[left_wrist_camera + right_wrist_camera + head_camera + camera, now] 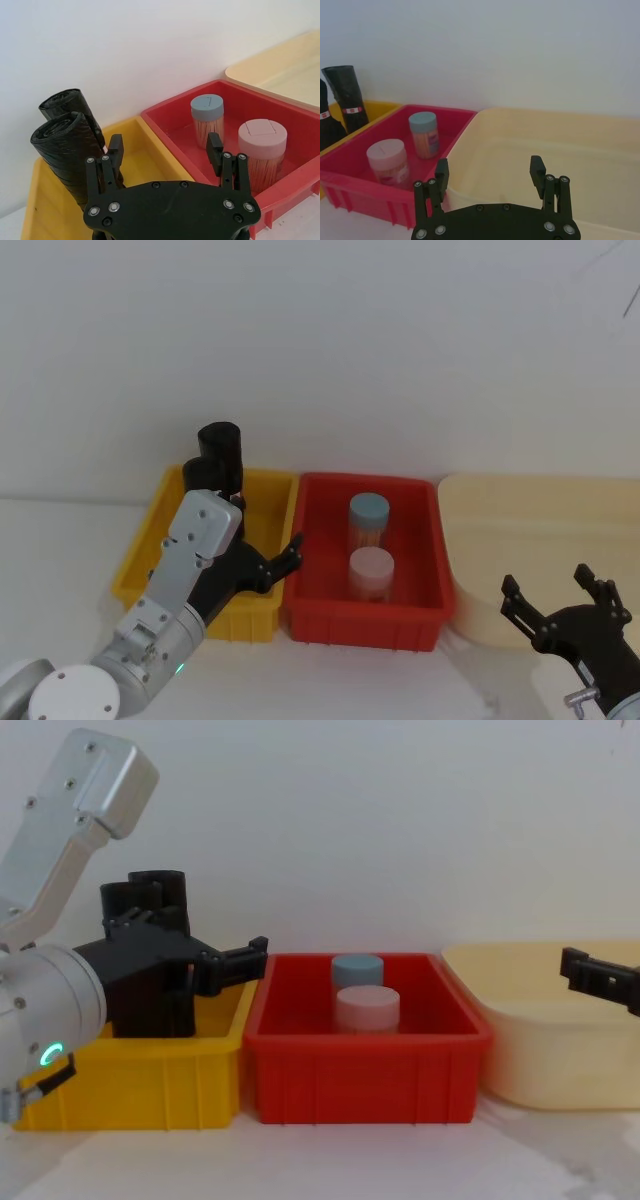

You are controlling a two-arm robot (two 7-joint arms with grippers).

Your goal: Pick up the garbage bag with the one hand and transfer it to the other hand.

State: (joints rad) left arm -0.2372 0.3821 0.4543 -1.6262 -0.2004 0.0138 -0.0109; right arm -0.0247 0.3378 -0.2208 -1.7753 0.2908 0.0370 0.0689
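At the left of the table, the left gripper (165, 144), on the silver arm with the green ring, hangs over the yellow bin (138, 562). Its fingers are spread wide with nothing between them.

The garbage bag (62, 150) is a matte-black roll standing in the far left part of the yellow bin. It lies ahead of this gripper and just beside the finger (115, 150) nearest it; contact cannot be confirmed. A second black roll (67, 102) stands close behind it, farther from the gripper. Both rolls rise above the bin rim.

The gripper's other finger reaches over the left rim of the red bin (365, 1070), which sits just beside the yellow bin. Inside the red bin, to the right of the left gripper, two jars stand upright and close together. The blue-lidded jar (206, 111) is the farther one and the pink-lidded jar (262, 142) the nearer.

Right of that, the cream bin (555, 135) sits just beside the red bin. The right gripper (489, 167) hangs at the near side of the cream bin, well apart from the garbage bag. Its fingers are spread wide and hold nothing.
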